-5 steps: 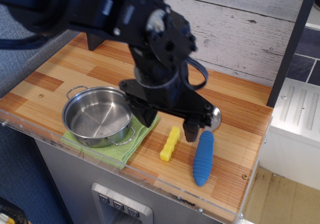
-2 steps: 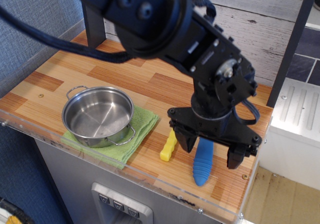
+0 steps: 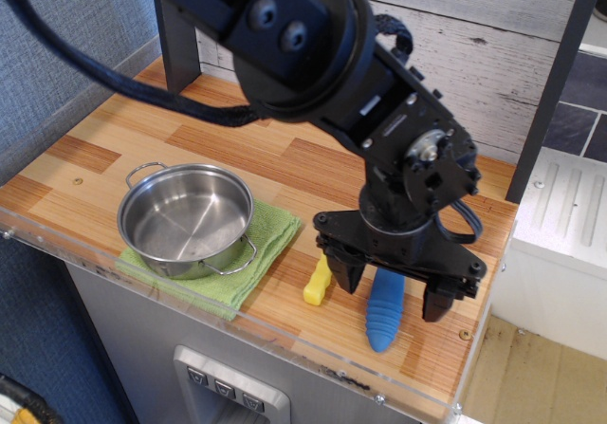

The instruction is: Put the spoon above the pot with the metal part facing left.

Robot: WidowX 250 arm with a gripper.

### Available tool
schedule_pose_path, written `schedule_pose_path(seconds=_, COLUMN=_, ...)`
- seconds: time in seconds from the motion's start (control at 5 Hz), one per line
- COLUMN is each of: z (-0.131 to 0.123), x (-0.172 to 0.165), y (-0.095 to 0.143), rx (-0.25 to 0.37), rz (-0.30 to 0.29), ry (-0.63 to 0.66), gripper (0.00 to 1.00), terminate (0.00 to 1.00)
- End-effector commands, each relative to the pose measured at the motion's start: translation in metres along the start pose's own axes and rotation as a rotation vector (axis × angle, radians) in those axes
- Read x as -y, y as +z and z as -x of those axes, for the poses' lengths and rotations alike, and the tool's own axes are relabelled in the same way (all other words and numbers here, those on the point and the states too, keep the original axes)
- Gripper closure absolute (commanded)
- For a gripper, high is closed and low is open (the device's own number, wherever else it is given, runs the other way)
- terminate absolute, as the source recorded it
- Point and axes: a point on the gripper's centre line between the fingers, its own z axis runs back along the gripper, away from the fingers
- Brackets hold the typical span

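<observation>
A: Where is the spoon with the ribbed bright-blue handle?

B: Flat on the wooden tabletop near the front edge, right of the small yellow bumpy block. Only the handle shows; the arm hides its metal part.

A: And the black pincer?

B: Spread wide above the handle, one finger on each side, pinching nothing. I judge it is lined up that way to close across the handle's width.

A: What about the round stainless-steel pot with wire loop handles?

B: It stands on a green cloth at the left, well apart from the spoon. Its shiny inside is empty. The strip of tabletop behind it, where the spoon should end up, looks free.
</observation>
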Motion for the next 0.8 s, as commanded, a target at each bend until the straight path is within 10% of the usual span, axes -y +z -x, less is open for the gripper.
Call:
schedule_pose_path(seconds=0.0, z=-0.014, x=0.003, y=-0.007, rx=0.021, rz=-0.002, ry=0.061, gripper=0.0, terminate=0.0)
schedule_pose_path(seconds=0.2, z=-0.015, x=0.009, y=-0.013, rx=0.027, rz=-0.002, ry=0.102, gripper=0.0, terminate=0.0)
schedule_pose_path(seconds=0.4, z=-0.011, x=0.013, y=-0.017, rx=0.031, rz=-0.022, ry=0.101, gripper=1.0, terminate=0.0)
schedule_pose_path(seconds=0.6, z=-0.006, x=0.015, y=-0.023, rx=0.013, rz=-0.037, ry=0.098, gripper=1.0, terminate=0.0)
